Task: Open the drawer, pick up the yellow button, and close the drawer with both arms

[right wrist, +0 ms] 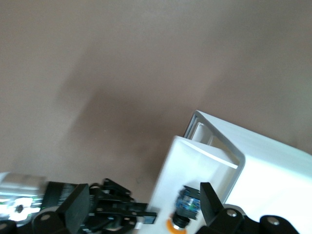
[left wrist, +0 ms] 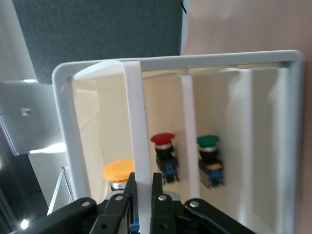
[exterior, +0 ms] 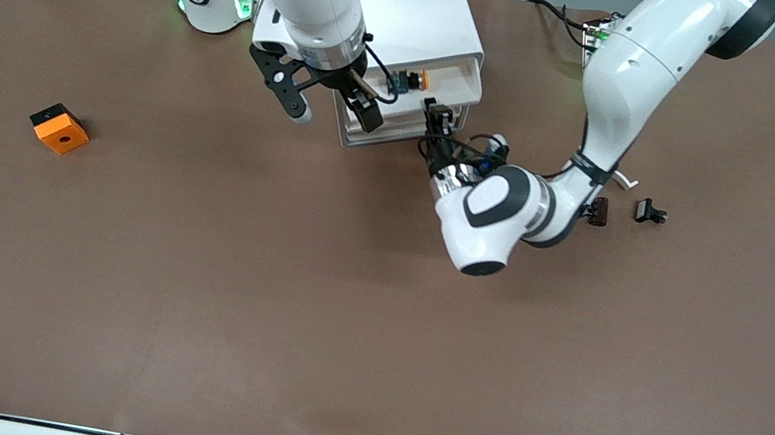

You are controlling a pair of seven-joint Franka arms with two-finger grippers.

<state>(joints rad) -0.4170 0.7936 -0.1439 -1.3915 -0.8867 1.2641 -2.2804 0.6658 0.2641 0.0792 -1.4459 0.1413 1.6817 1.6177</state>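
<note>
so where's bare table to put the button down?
Bare: the wide brown table nearer the camera than the orange block and dark clips. Crowded: in front of the cabinet, where the left gripper and right gripper work the open drawer.

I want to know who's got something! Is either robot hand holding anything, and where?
The left gripper pinches the front wall of the open drawer. The right gripper is open over that drawer, above the orange-capped button, holding nothing.
</note>
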